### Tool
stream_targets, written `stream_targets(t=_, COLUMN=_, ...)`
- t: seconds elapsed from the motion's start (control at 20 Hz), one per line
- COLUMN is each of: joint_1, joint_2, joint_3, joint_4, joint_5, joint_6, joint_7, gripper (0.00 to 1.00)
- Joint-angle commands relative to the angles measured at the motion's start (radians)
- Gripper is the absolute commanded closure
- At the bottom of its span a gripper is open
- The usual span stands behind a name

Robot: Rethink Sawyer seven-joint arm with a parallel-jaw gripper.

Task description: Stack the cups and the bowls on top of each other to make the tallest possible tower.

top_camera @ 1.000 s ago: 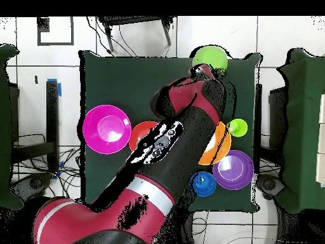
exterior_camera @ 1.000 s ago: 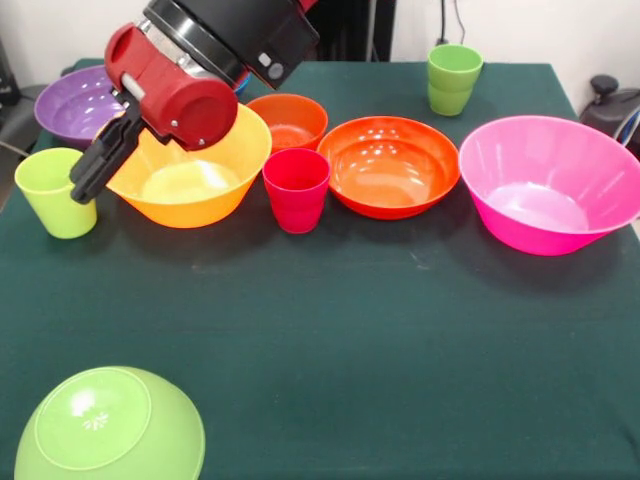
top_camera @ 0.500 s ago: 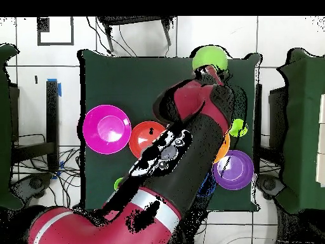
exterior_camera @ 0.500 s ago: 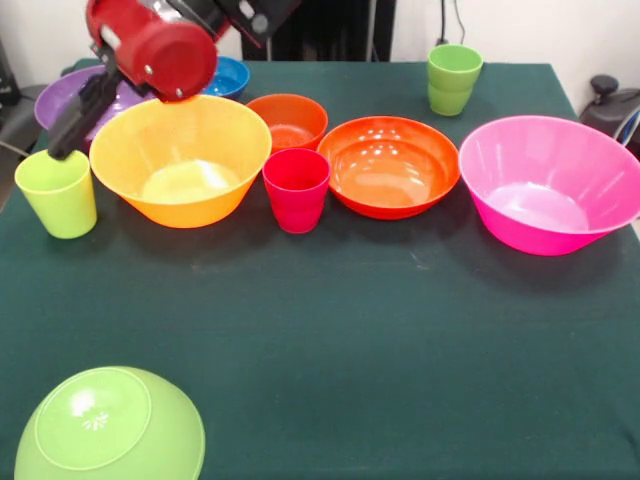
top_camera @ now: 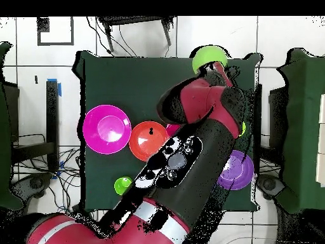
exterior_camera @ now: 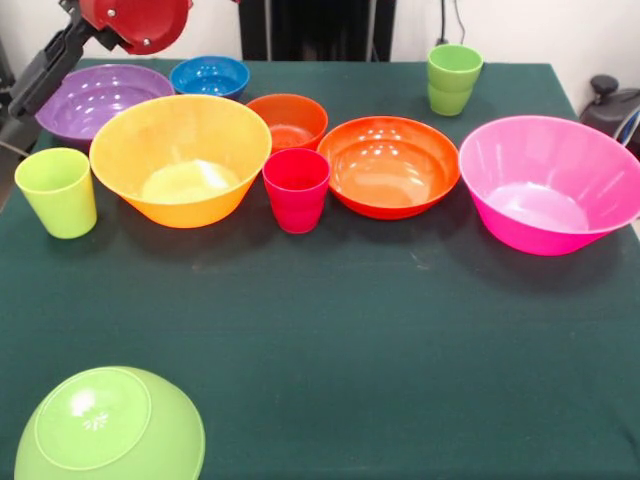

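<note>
No tower stands: every cup and bowl sits singly on the green worktop (exterior_camera: 400, 340). In the front view the lime green bowl (exterior_camera: 108, 424) lies rim-down at the lower left corner, well apart from the rest. Along the middle of the frame runs a row: a light green cup (exterior_camera: 57, 191) at the left edge, the big yellow-orange bowl (exterior_camera: 181, 158) just beside it, the red cup (exterior_camera: 296, 188) close against that bowl's right side, the medium orange bowl (exterior_camera: 390, 165), and the large pink bowl (exterior_camera: 549, 182) at the right edge. Behind this row sit the purple bowl (exterior_camera: 100, 96) at the upper left, the small blue bowl (exterior_camera: 209, 76) next to it, and the small dark orange bowl (exterior_camera: 288, 120) right behind the red cup. The second green cup (exterior_camera: 453, 79) stands alone near the upper right.

The gripper (exterior_camera: 35, 82) hangs at the upper left, well in front of the purple bowl, with nothing seen in it; whether it is open I cannot tell. From overhead the arm (top_camera: 184, 159) covers the middle of the worktop.
</note>
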Motion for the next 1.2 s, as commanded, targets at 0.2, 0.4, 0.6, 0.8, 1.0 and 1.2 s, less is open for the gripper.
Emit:
stream_targets(t=0.2, joint_1=-0.071, joint_2=0.022, joint_3=0.292, joint_4=0.089, joint_5=0.079, joint_6=-0.041, joint_7=0.038, gripper=1.0)
stream_targets(t=0.4, joint_1=-0.073, joint_2=0.035, joint_3=0.291, joint_4=0.078, joint_5=0.096, joint_6=-0.046, joint_7=0.047, gripper=1.0)
stream_targets(t=0.6, joint_1=-0.073, joint_2=0.037, joint_3=0.285, joint_4=0.068, joint_5=0.105, joint_6=-0.033, joint_7=0.036, gripper=1.0)
stream_targets(t=0.8, joint_1=-0.062, joint_2=0.04, joint_3=0.261, joint_4=0.052, joint_5=0.113, joint_6=-0.003, joint_7=0.033, gripper=1.0)
stream_targets(t=1.0, joint_1=-0.059, joint_2=0.037, joint_3=0.247, joint_4=0.047, joint_5=0.114, joint_6=-0.016, joint_7=0.034, gripper=1.0)
stream_targets(t=1.2, joint_1=-0.065, joint_2=0.015, joint_3=0.258, joint_4=0.07, joint_5=0.103, joint_6=-0.037, joint_7=0.023, gripper=1.0)
